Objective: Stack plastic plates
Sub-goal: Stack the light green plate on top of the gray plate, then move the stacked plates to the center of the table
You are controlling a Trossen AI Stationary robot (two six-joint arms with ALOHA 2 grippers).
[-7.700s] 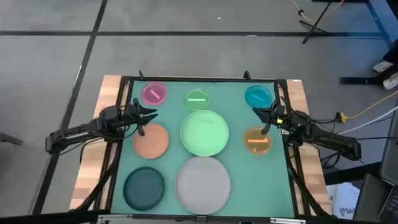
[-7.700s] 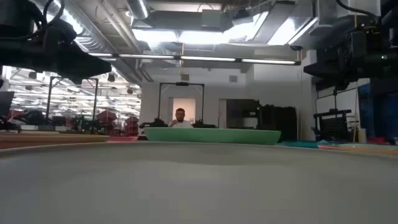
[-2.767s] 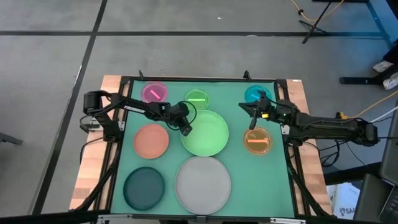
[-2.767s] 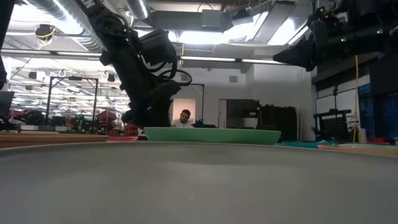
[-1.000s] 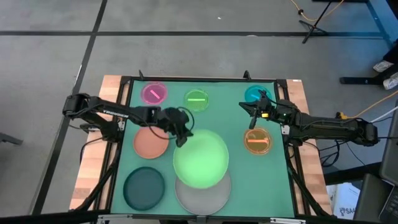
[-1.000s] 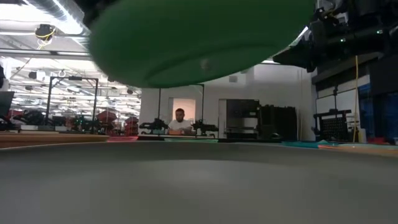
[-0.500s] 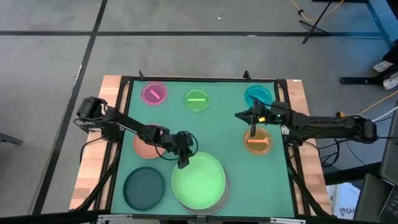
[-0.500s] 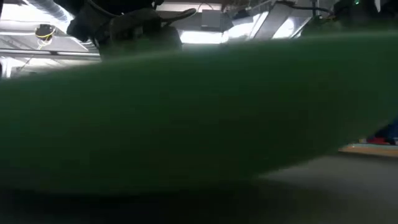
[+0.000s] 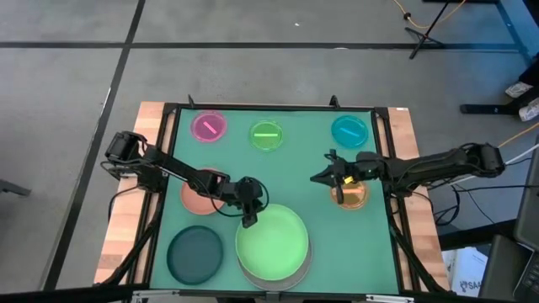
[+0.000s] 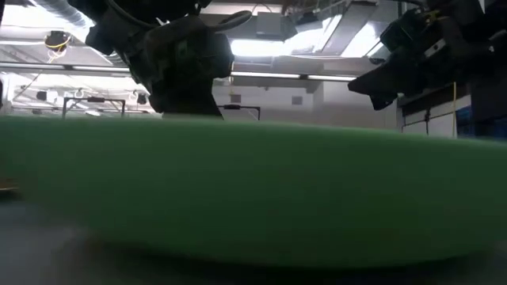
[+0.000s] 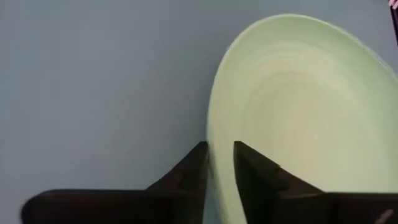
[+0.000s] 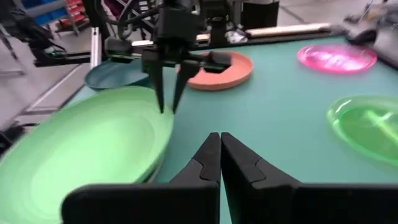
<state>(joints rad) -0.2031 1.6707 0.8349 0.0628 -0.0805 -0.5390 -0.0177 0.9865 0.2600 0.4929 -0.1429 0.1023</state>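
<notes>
The large light green plate (image 9: 272, 246) lies over the large grey plate (image 9: 307, 254), of which only a sliver shows. My left gripper (image 9: 248, 219) is at the green plate's far-left rim, opening around it. My right gripper (image 9: 324, 178) hangs shut above the mat, just left of the small orange plate (image 9: 349, 194), touching nothing. Along the far edge lie the small pink (image 9: 209, 126), green (image 9: 266, 135) and blue (image 9: 349, 130) plates. The salmon plate (image 9: 198, 195) is partly under my left arm. The dark teal plate (image 9: 195, 255) sits at the near left. My left gripper has the light green plate's far-left rim (image 11: 212, 134) between its two fingers (image 12: 160, 87), one inside the rim and one outside. The fingers come from above, pointing down. The plate sits low over the grey plate; whether it rests fully on it, I cannot tell.
A teal mat (image 9: 320, 227) covers the table inside a dark frame. Bare mat lies between the orange plate and the stacked pair, and in the middle of the table. In the right wrist view the room's equipment shows beyond the far-left side.
My left gripper has carried the light green plate toward the near edge and lowered it from mid-air over the grey plate, now almost covered. My right gripper has moved from beside the blue plate toward the left and near edge, ending left of the orange plate.
</notes>
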